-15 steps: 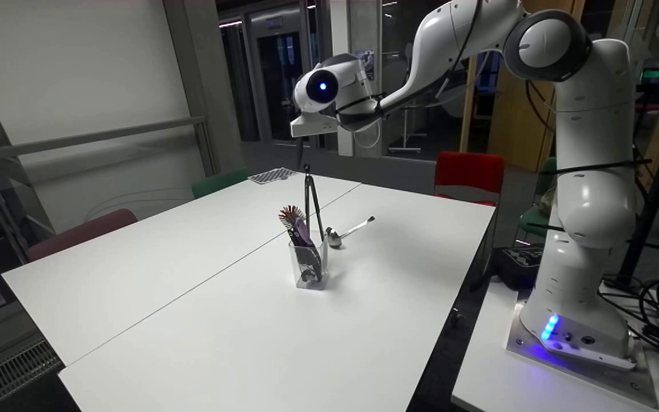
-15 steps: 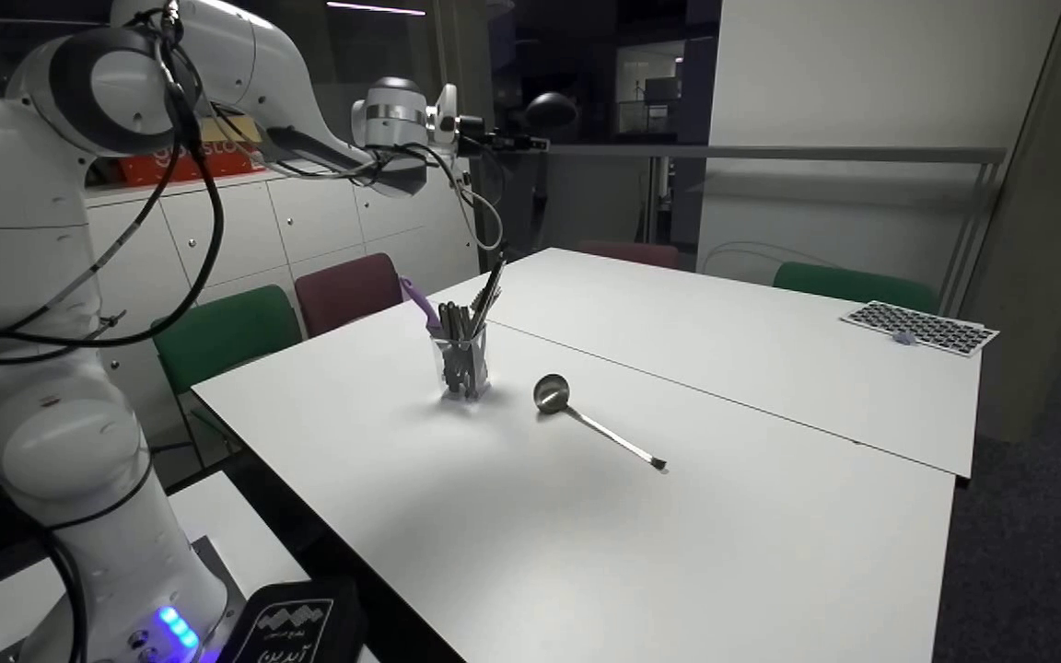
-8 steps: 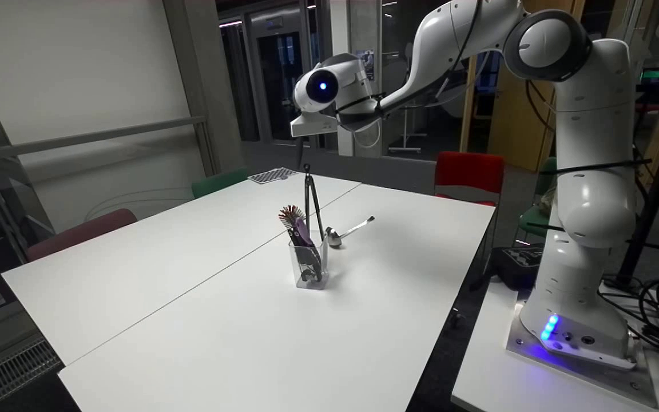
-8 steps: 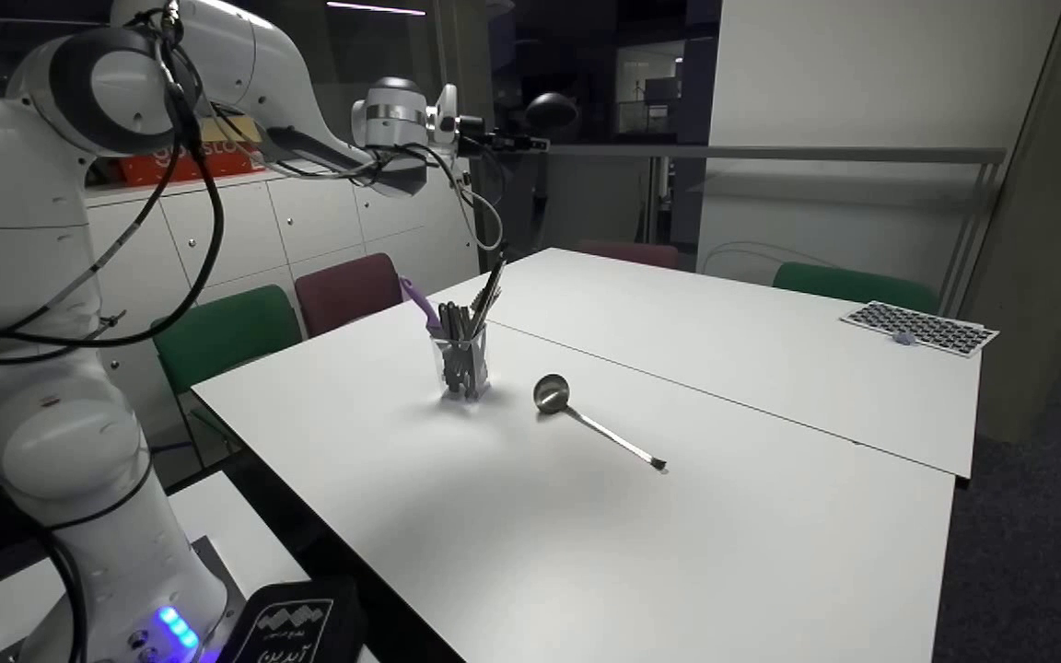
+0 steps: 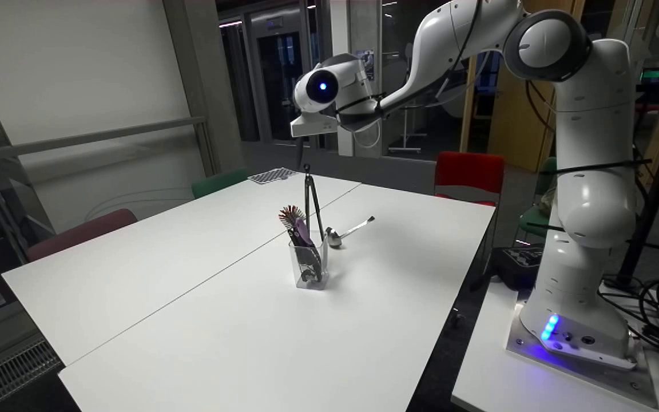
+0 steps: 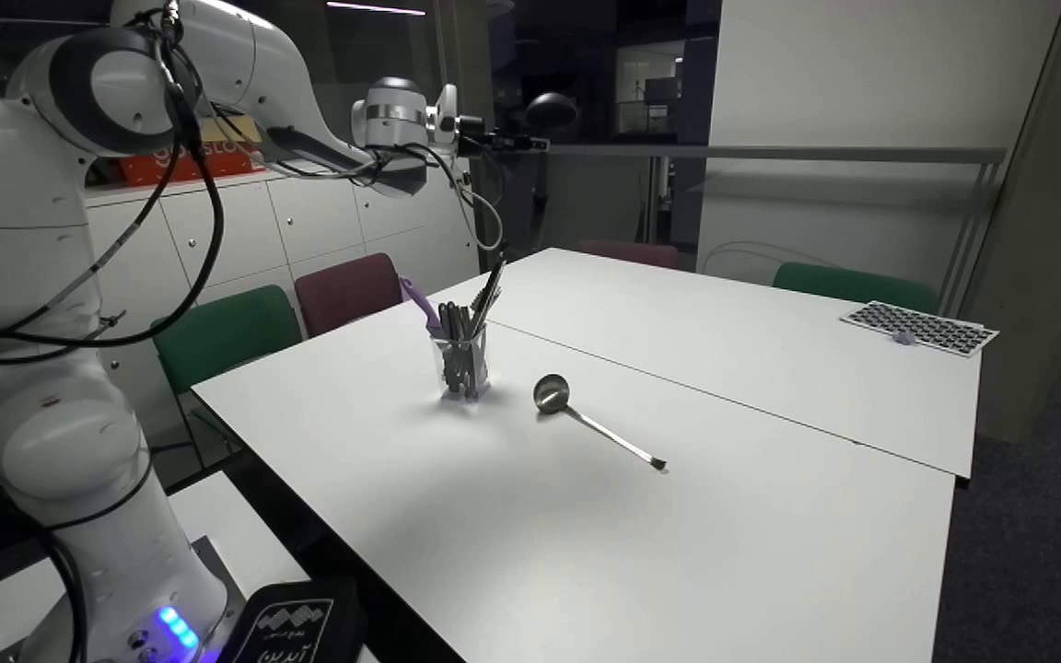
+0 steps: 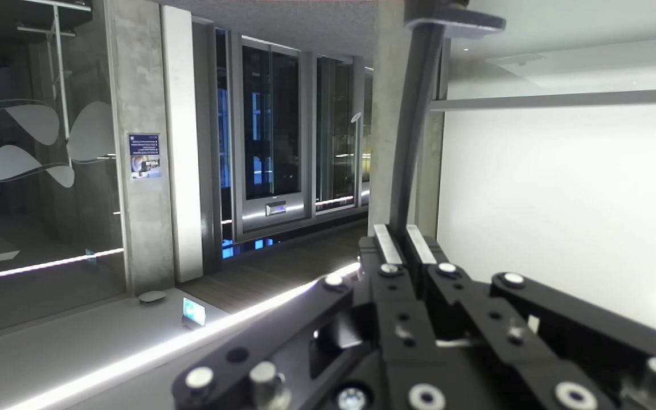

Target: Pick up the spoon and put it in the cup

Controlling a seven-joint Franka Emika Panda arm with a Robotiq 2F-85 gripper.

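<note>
The spoon (image 5: 352, 230), ladle-like with a pale metal handle and a deep bowl, lies on the table beside the cup. It also shows in an exterior view (image 6: 597, 425). The clear cup (image 5: 301, 274) stands upright with several utensils in it, also in an exterior view (image 6: 446, 368). My gripper (image 7: 401, 236) is shut on a dark rod-like utensil (image 7: 416, 108), high above the table, clear of the cup and spoon. In an exterior view the gripper (image 6: 532, 144) points sideways. A dark oval (image 6: 551, 109) just above it seems to be this utensil's wide end.
Tongs (image 5: 313, 203) and a bristled brush (image 5: 291, 216) stick up high out of the cup. A black-dotted white board (image 6: 922, 327) lies at the table's (image 6: 724, 571) far corner. Chairs stand around the table, among them a red chair (image 5: 469, 174).
</note>
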